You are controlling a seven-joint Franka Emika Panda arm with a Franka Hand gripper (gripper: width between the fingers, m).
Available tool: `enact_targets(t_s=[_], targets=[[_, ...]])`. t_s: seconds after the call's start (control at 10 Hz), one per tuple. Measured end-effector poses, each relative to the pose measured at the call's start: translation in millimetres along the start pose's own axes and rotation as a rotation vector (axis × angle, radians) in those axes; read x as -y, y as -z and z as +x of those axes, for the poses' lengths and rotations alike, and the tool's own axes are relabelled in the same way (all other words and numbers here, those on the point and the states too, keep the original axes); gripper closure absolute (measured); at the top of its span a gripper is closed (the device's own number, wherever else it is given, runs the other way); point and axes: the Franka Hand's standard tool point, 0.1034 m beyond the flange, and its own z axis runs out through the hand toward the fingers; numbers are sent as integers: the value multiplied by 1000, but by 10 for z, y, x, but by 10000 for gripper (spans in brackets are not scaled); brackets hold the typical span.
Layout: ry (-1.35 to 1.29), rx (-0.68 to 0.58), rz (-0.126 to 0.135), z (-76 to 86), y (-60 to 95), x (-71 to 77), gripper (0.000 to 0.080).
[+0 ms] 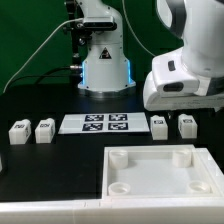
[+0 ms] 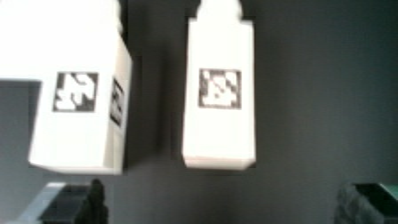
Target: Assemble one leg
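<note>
Gripper (image 2: 228, 205) wide open, empty; only its two dark fingertips (image 2: 79, 203) show in the wrist view. Leg (image 2: 221, 92) lies flat, tag facing the camera, lined up with the gap but not between the fingers. Second leg (image 2: 82, 100) sits just beside it, not touching. Exterior view: arm (image 1: 180, 80) hangs over both, near the tabletop's edge on the exterior view's right, next to the marker board (image 1: 98, 123). Tray (image 1: 150, 172) at the front edge; two more legs (image 1: 45, 130) toward the opposite side edge.

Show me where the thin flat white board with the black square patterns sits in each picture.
Exterior view: the thin white marker board lies mid-table, between two pairs of small white tagged blocks.
Wrist view: not in it.
Shared landmark: two such blocks, likely the exterior view's right pair.
</note>
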Motion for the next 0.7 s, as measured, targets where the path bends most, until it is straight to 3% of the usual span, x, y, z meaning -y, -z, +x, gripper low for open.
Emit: enact_targets(t_s=[0.3, 0.5, 0.7], targets=[[5, 232, -14, 32, -50, -23, 150], [7, 226, -14, 50, -55, -10, 150], [13, 239, -30, -2, -134, 75, 150]])
